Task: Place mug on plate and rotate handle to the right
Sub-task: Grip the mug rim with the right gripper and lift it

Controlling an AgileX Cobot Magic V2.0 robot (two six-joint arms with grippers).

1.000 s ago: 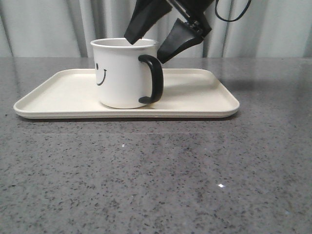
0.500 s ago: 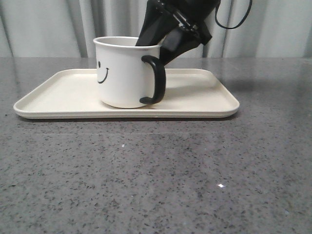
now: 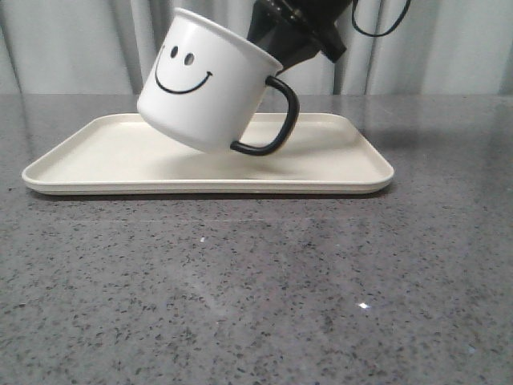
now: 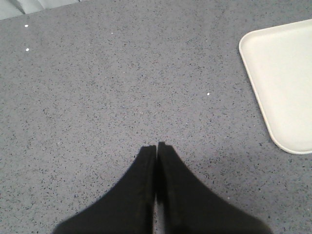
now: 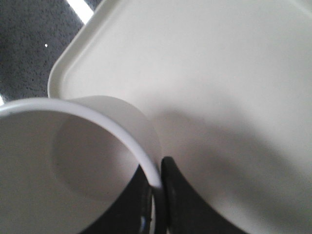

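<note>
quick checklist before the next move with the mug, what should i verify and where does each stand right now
1. Right tool shut on the mug rim: ok, one finger inside and one outside the wall in the right wrist view.
2. Mug over the plate: ok, it hangs above the plate's left half.
3. Mug resting on the plate: not ok, it is lifted and tilted, mouth leaning away from the camera.
4. Handle pointing right: ok in the front view.
5. Left tool out of the way: ok, shut over bare table, beside the plate's corner.
6. Mug contents: cannot tell fully, the visible inside looks empty.
</note>
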